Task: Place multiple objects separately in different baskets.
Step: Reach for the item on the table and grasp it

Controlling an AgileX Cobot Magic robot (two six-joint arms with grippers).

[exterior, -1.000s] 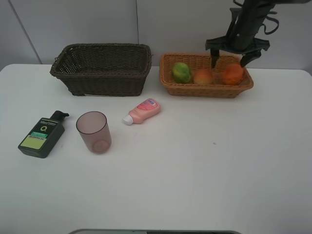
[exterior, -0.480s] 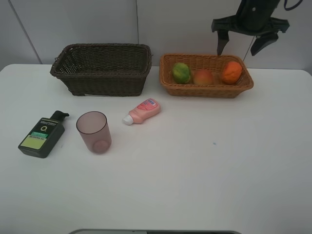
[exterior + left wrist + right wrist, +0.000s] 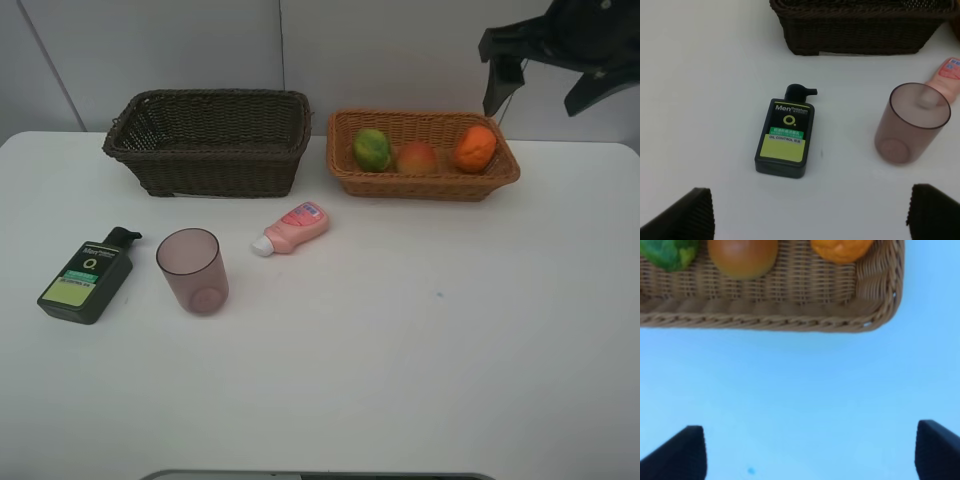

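Fruit is the settled part: the orange (image 3: 476,148), the peach-like fruit (image 3: 417,157) and the green fruit (image 3: 371,149) lie in a row in the tan basket (image 3: 430,190), all 3 below the right pincer (image 3: 532,108) and off toward the other arm's side. A second ago that pincer stood down in the basket astride the orange; it has since risen clear and swung outward, jaws spread and holding nothing, while the orange has stayed where it was. I read that as the release of the 3rd fruit, so this basket's share looks finished.

What remains sits on the white table (image 3: 420,340) far from the right pincer: the pump bottle (image 3: 785,137) lying flat just ahead of the left pincer (image 3: 810,215), the mauve cup (image 3: 912,122) upright ahead and toward the right arm's side, the pink bottle (image 3: 292,229) on its side beyond the cup, and the dark basket (image 3: 210,165) farther ahead, holding nothing that shows. The left pincer hangs spread wide and empty; these 3 likely fall to it next.
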